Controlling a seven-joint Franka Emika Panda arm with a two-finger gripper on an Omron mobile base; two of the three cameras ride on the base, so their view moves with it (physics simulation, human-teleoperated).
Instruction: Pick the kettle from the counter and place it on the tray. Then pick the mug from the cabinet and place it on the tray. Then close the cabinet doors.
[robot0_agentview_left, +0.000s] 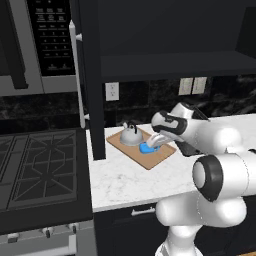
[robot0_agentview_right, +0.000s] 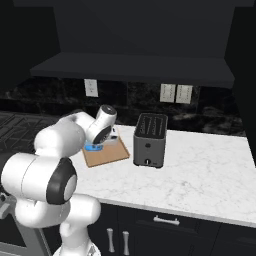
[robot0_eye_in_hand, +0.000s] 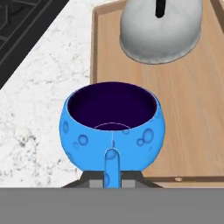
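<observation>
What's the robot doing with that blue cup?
The robot's end effector is shut on the handle of the mug and holds it over the tray, by the edge nearest the hand. The kettle already sits on the tray. The cabinet above is open, its door swung out by the stove.

**White arm, dark joints**

Built of glossy white, rounded shells on the arm (robot0_agentview_left: 220, 170), bulbous at each segment. Ringed with dark grey-black bands at the joints, round dark caps on the sides. Ends in a white hand with a dark collar and a pale grey gripper (robot0_agentview_left: 156, 140). No cables, screws or markings discernible.
</observation>
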